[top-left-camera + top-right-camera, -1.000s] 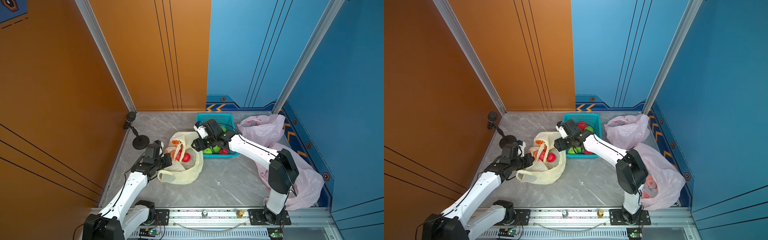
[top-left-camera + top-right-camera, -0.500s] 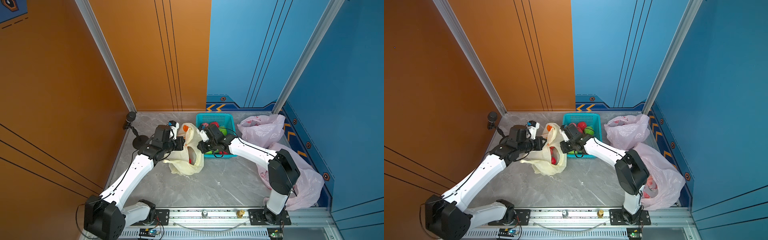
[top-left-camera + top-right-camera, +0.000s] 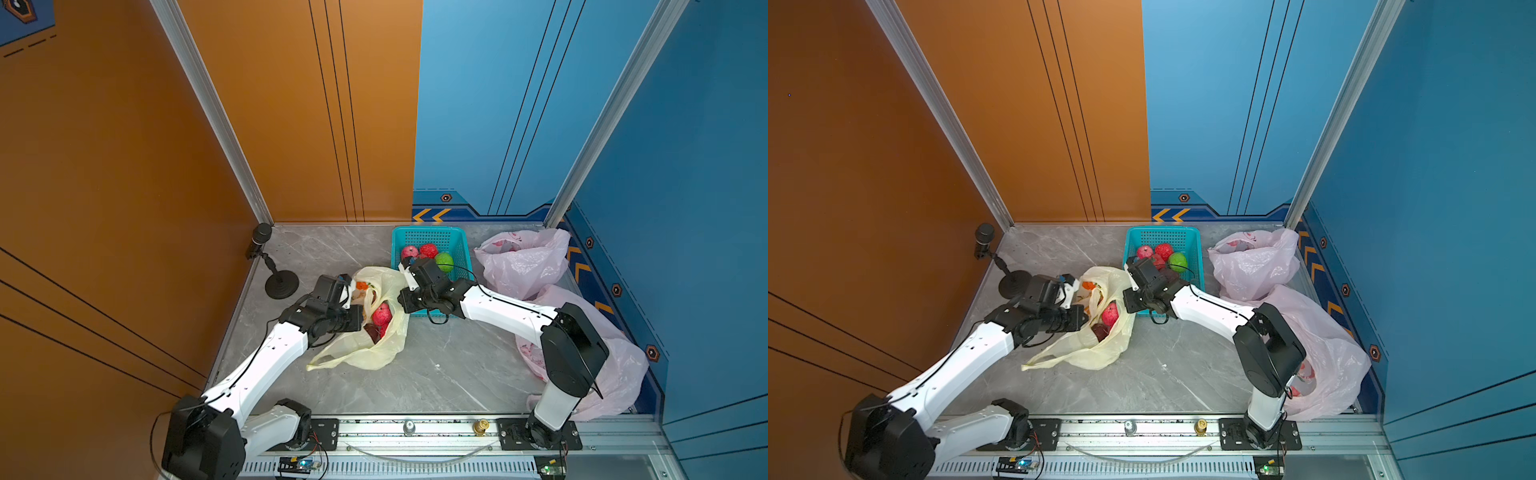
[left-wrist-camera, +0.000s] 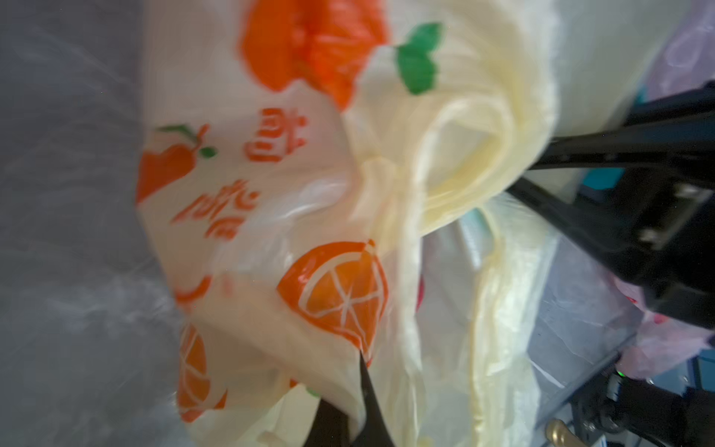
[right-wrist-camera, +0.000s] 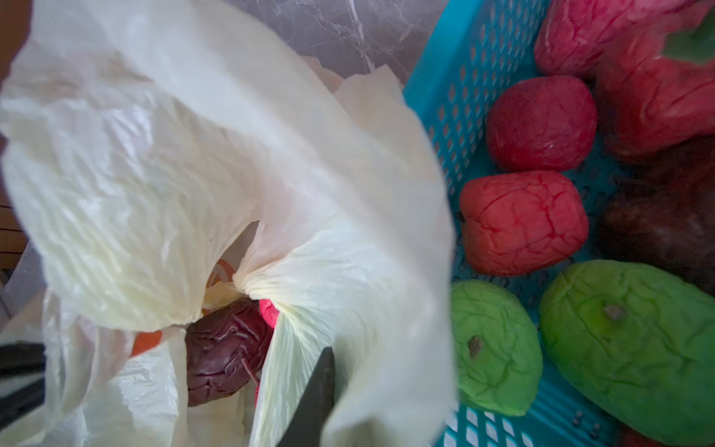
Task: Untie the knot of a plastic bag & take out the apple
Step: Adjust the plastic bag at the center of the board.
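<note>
1. Plastic bag (image 3: 365, 345), pale yellow with orange fruit prints, lies left of centre on a grey marble-patterned tabletop (image 3: 436, 374). Its mouth gapes open.
2. At far left, an orange panelled wall (image 3: 124, 208) rises beside the table. A small black microphone on a stand (image 3: 262, 232) sits in the back left corner.
3. Next, the left gripper (image 4: 356, 406) is clenched on the printed near side of the bag's rim.
4. Inside the open mouth sits a pink-red apple (image 3: 381, 314), with a darker fruit (image 3: 372, 331) just beside it.
5. The right gripper (image 4: 518, 174) pinches the opposite side of the rim, so the mouth is stretched between both arms.
6. Behind it, a teal mesh basket (image 3: 428, 230) holds red and green fruit and touches the bag's edge.
7. Right of the basket, two pink plastic bags (image 3: 519, 266) slump against a blue wall (image 3: 685, 208).
</note>
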Robot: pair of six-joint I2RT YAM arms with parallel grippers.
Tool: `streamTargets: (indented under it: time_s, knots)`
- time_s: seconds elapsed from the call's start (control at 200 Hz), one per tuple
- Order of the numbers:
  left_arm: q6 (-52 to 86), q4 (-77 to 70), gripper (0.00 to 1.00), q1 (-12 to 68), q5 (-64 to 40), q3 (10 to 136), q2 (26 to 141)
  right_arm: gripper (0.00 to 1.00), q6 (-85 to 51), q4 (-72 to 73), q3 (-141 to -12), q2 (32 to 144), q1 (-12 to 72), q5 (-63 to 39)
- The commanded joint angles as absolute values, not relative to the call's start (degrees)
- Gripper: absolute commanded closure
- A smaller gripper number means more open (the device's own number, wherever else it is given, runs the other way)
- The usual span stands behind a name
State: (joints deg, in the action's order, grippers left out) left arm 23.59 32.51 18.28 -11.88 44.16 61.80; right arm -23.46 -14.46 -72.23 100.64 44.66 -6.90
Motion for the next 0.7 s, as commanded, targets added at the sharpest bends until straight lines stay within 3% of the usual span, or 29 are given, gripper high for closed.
streamTargets:
  time_s: [0.0, 0.175, 0.275, 0.501, 0.696]
  knots:
    - [23.82, 41.4, 0.97, 13.7, -5.97, 42.44, 56.46, 0.82, -24.6, -13.21, -70.66, 99.1, 45.61, -3.73]
    - [25.46, 43.51, 0.6, 11.32, -5.22, 41.95, 54.62, 0.82, -24.85, -13.33, -70.2, 99.2, 46.25, -2.67]
    - [26.4, 42.31, 0.45, 11.15, -4.47, 42.53, 53.6, 0.68, -23.65, -13.14, -69.81, 97.86, 46.45, -2.62]
    - [26.29, 42.08, 0.24, 9.55, -0.97, 45.73, 44.53, 0.42, -18.1, -13.6, -68.97, 89.42, 47.72, -2.19]
    - [25.73, 43.86, 0.25, 8.09, -2.56, 49.34, 40.69, 0.42, -14.63, -16.61, -69.87, 83.35, 51.34, -3.49]
